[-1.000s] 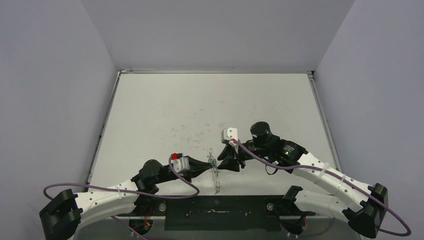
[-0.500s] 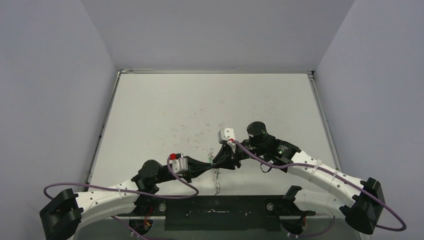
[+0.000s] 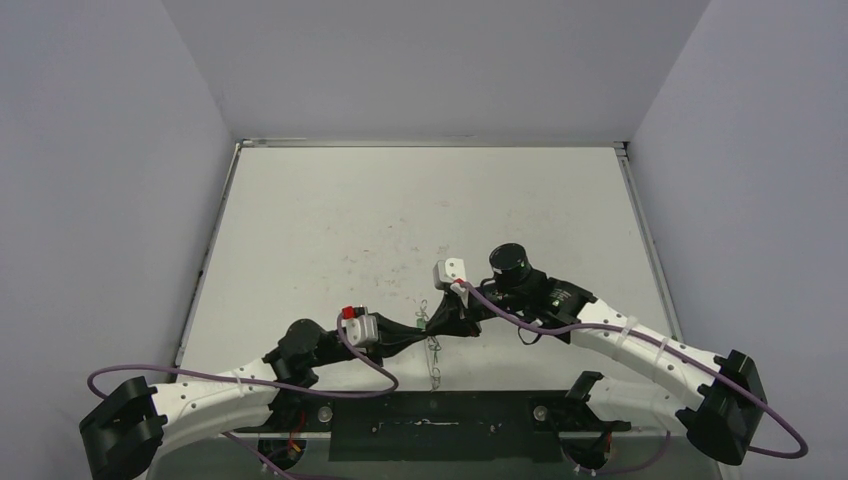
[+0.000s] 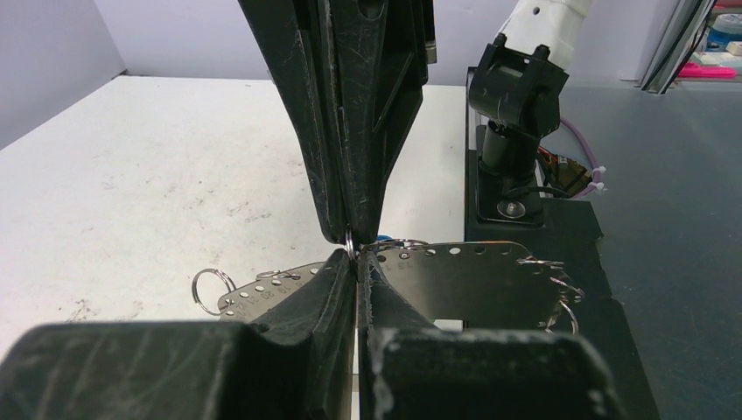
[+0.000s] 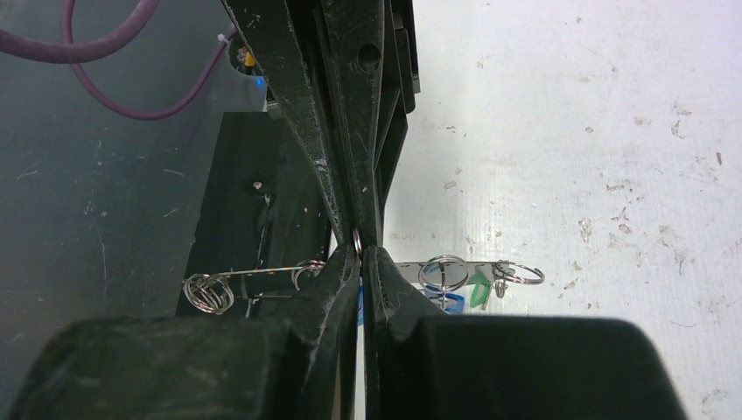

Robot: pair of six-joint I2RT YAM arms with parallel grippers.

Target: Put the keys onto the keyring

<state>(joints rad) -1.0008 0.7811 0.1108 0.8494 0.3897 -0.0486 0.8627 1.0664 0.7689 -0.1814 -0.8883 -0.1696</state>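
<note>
Left hand [image 4: 356,265], right hand [image 5: 359,256] tip to tip, tight on the keyring [image 4: 464,267], lengthwise near-to-far.

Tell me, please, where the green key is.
In the right wrist view the green key sits right of the right gripper, beside the blue key, below a small ring.

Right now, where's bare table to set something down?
Free: far half of the table up to the back wall, plus strips along its left and right edges. Crowded: near centre, where left tool and right tool meet on the keyring.
</note>
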